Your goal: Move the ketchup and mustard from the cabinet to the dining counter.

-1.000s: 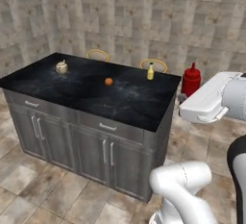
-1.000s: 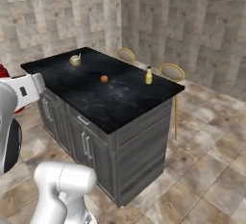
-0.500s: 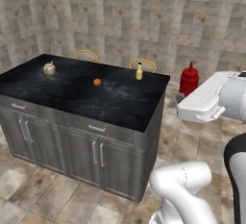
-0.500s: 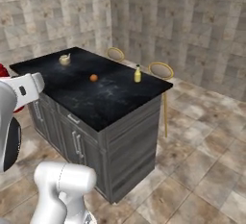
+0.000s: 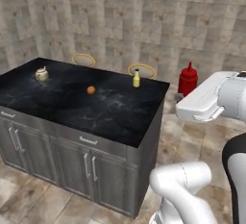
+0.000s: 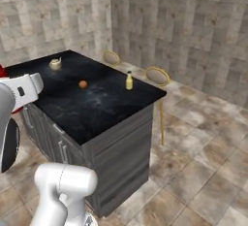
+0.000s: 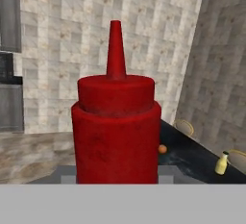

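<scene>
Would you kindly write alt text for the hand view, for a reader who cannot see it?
A red ketchup bottle stands upright, close to the camera, nozzle pointing up. Behind it to the right lies the black dining counter, with the small yellow mustard and an orange ball on it, before tiled walls.

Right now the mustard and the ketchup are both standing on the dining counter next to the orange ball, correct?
Only the mustard stands on the dining counter, with the orange ball. The left base view shows the ketchup held in the gripper, off the counter's end.
</scene>
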